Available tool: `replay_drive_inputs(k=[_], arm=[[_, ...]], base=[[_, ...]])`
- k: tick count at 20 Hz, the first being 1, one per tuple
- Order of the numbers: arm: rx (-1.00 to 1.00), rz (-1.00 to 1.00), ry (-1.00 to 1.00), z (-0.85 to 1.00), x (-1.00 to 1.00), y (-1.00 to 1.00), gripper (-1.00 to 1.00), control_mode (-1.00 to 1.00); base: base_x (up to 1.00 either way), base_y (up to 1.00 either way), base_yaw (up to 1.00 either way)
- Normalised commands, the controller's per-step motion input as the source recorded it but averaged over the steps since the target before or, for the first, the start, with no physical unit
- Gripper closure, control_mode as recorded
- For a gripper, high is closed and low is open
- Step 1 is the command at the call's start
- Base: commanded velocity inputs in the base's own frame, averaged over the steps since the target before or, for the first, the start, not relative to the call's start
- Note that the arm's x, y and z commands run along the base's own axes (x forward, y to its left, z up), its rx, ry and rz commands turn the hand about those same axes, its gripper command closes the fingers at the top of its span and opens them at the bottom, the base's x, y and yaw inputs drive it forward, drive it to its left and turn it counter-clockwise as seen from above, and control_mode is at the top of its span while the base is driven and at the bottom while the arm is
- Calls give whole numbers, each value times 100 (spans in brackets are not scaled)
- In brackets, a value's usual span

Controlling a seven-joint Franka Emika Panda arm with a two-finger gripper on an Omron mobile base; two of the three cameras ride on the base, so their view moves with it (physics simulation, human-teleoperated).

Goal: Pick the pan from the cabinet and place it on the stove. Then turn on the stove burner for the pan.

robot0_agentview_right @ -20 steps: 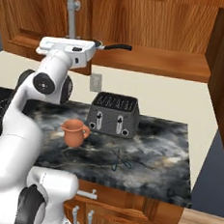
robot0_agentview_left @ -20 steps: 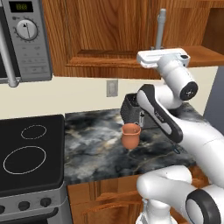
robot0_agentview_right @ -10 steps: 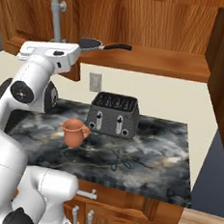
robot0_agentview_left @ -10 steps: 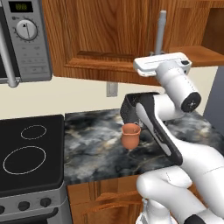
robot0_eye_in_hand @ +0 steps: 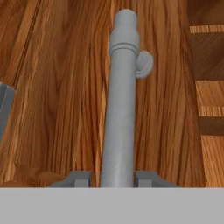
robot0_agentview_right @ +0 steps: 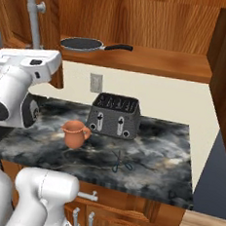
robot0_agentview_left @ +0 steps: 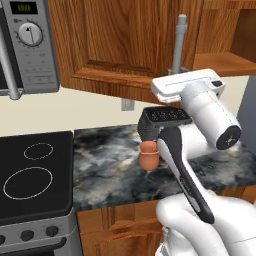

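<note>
The pan (robot0_agentview_right: 82,44), dark and shallow with a long black handle, lies on the open cabinet's shelf (robot0_agentview_right: 154,63) above the toaster. The cabinet door (robot0_agentview_left: 115,40) stands swung out to the left. My gripper (robot0_eye_in_hand: 113,177) has its two tips loosely on either side of the door's grey bar handle (robot0_eye_in_hand: 118,118). That handle (robot0_agentview_right: 34,14) rises above my white hand (robot0_agentview_right: 27,60), well left of the pan. The stove (robot0_agentview_left: 55,150) lies at lower left, its largest burner ring (robot0_agentview_left: 27,181) nearest the front.
A grey toaster (robot0_agentview_right: 113,116) and a terracotta jug (robot0_agentview_right: 75,133) stand on the marble counter (robot0_agentview_right: 150,153). The microwave (robot0_agentview_left: 25,45) hangs above the stove, whose knobs (robot0_agentview_left: 27,235) line its front. My own arm (robot0_agentview_left: 185,170) crosses the counter.
My hand has swung left with the door handle in it. The door has opened wider, and the whole pan now shows on the shelf.
</note>
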Motion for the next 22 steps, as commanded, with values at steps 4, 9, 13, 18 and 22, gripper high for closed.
replay_drive_inputs(k=[4, 9, 13, 18, 22], arm=[[1, 0, 0, 0, -72, 6, -100, -100], [10, 2, 0, 3, -70, -32, -100, -100], [12, 5, 2, 22, -36, -70, -100, -100], [10, 7, 11, 6, -3, -88, -100, -100], [11, 12, 28, -3, 9, -72, -100, -100]], base=[[0, 0, 0], [0, 0, 0], [0, 0, 0], [0, 0, 0], [0, 0, 0]])
